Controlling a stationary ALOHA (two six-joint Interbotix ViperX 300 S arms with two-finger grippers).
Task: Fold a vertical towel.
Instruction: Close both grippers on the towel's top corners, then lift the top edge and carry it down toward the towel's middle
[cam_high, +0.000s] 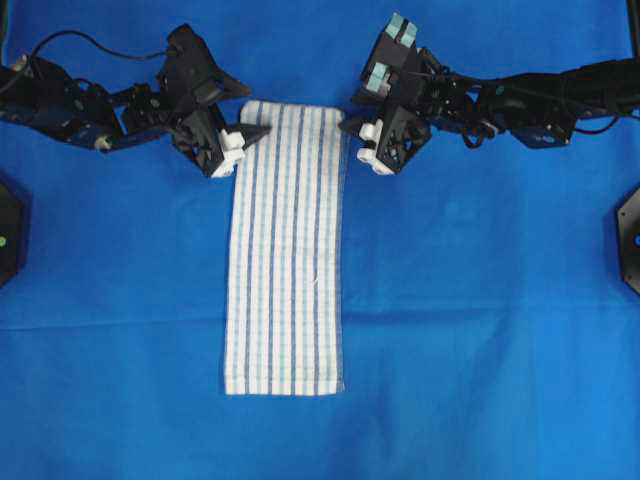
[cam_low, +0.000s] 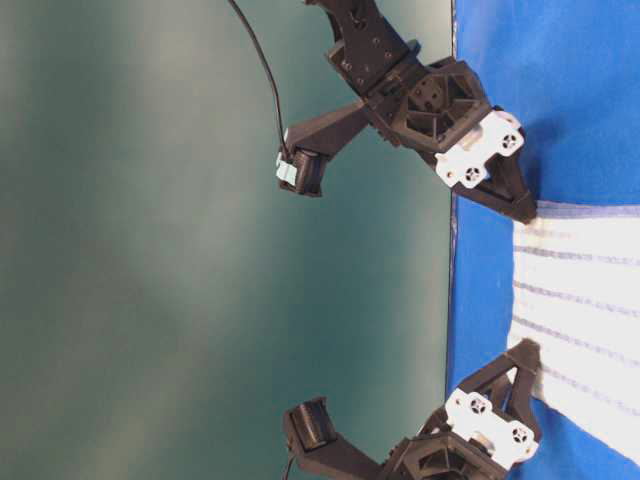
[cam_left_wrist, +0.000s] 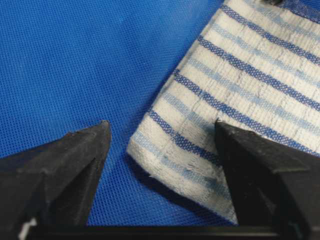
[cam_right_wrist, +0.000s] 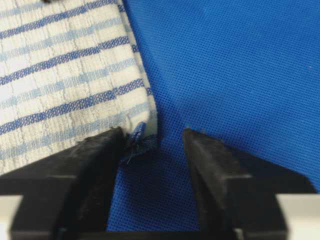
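The towel, white with blue lengthwise stripes, lies flat and vertical on the blue cloth. My left gripper is down at the towel's far left corner. In the left wrist view the left gripper stands open, with that corner between the fingers and the right finger over the towel. My right gripper is at the towel's far right corner. In the right wrist view the right gripper is open, and the frayed corner touches the left finger. Neither gripper has closed on the fabric.
A plain blue cloth covers the whole table under the towel. Black mounts sit at the left edge and at the right edge. In the table-level view the right gripper and the left gripper touch down at the towel's end.
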